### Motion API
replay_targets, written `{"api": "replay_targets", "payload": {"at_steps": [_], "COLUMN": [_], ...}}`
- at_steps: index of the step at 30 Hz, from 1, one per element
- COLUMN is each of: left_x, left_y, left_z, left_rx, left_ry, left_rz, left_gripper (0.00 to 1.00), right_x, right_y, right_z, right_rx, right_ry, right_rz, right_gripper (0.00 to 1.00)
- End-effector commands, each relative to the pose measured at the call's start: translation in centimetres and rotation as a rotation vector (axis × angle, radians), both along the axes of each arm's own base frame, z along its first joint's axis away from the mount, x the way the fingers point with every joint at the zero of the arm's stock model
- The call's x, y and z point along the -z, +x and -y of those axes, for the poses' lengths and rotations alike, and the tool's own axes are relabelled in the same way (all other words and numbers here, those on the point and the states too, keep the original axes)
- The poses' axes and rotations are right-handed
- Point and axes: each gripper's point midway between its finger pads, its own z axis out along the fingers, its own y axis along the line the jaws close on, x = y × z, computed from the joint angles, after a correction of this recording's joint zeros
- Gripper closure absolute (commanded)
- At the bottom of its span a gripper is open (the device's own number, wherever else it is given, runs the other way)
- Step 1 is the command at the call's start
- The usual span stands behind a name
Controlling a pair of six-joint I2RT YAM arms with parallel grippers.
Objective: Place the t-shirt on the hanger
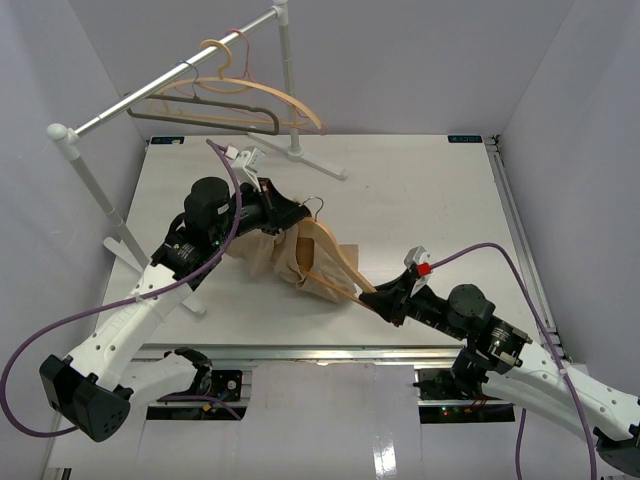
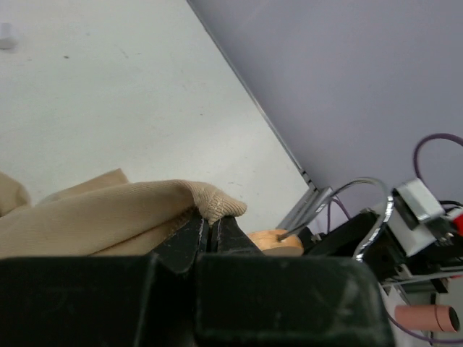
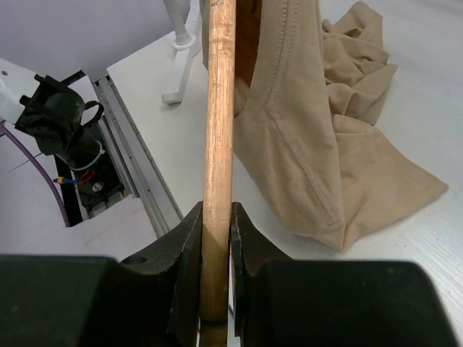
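Note:
The tan-beige t-shirt (image 1: 290, 258) lies bunched mid-table, partly draped over the light wooden hanger (image 1: 340, 262), whose silver wire hook (image 1: 316, 205) points to the far side. My left gripper (image 1: 290, 215) is shut on the shirt's ribbed collar edge (image 2: 217, 207), beside the hanger's neck (image 2: 273, 240). My right gripper (image 1: 385, 298) is shut on the hanger's near arm end (image 3: 218, 166). In the right wrist view the shirt (image 3: 325, 123) hangs to the right of that arm.
A white garment rail (image 1: 170, 78) stands at the back left, carrying a dark grey hanger (image 1: 215, 115) and a wooden hanger with a tan hook (image 1: 275, 100). Its foot (image 1: 320, 160) rests on the far table. Purple walls enclose the table.

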Motion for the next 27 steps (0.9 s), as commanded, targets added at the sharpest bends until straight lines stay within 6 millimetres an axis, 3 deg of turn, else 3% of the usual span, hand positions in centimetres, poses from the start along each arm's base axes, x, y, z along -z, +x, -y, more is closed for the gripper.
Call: {"api": "replay_targets", "payload": {"at_steps": [1, 11, 21, 23, 27], "left_x": [-2.3, -3.9, -0.7, 0.1, 1.4], "left_y": [-4.8, -6.9, -7.3, -7.5, -7.8], "left_z": [2.3, 2.3, 2.6, 2.5, 2.2], "left_rx": [0.268, 0.35, 0.402, 0.413, 0.433], "left_ry": [-0.098, -0.136, -0.072, -0.047, 0.012], "left_rz": [0.012, 0.028, -0.039, -0.052, -0.041], "left_gripper": [1.0, 1.0, 0.99, 0.84, 0.42], "right_x": [-6.5, -5.2, -5.1, -5.2, -5.3], "right_y": [-0.1, 0.1, 1.6, 1.5, 0.9], "right_z": [-0.8, -0.8, 0.1, 0.4, 1.0], "right_rx": [-0.029, -0.015, 0.081, 0.085, 0.076], "right_ry": [0.232, 0.285, 0.328, 0.353, 0.419], "right_rz": [0.153, 0.159, 0.193, 0.207, 0.236], "right_gripper": [0.92, 0.92, 0.92, 0.92, 0.92]}}
